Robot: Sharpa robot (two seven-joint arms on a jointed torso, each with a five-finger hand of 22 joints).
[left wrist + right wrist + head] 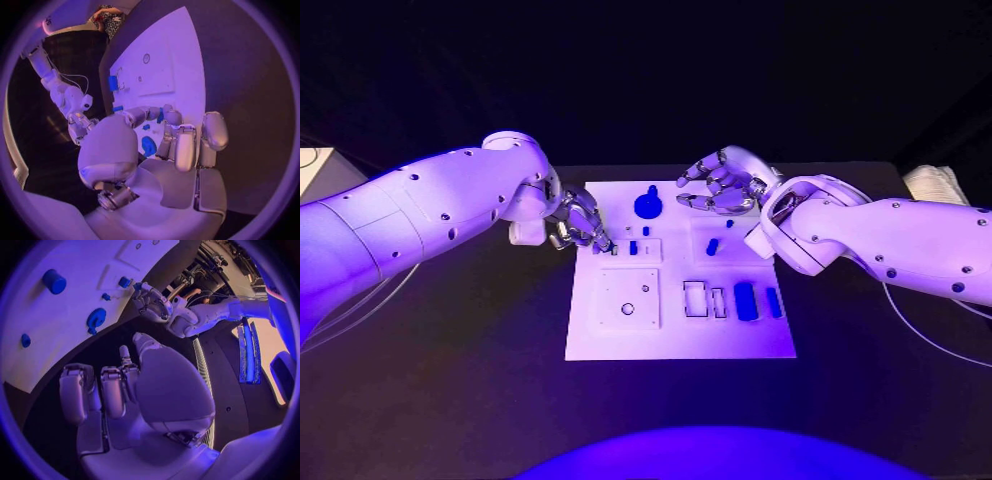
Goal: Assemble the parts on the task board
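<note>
Your left hand (577,225) hangs fingers-down at the board's (678,340) left edge, fingertips narrowed just beside a small blue peg (633,247); whether they pinch anything you cannot tell. The rounded blue knob (648,205) stands mid-board. Your right hand (720,183) hovers beyond, curled, holding nothing.

bench (444,400): black, fills the frame's lower half | pale cloth (932,184): right edge | white box (318,165): left edge

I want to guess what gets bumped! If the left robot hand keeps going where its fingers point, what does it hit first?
Probably the small blue part by its fingertips on the board; the left robot hand points down there, though depth is unclear.
</note>
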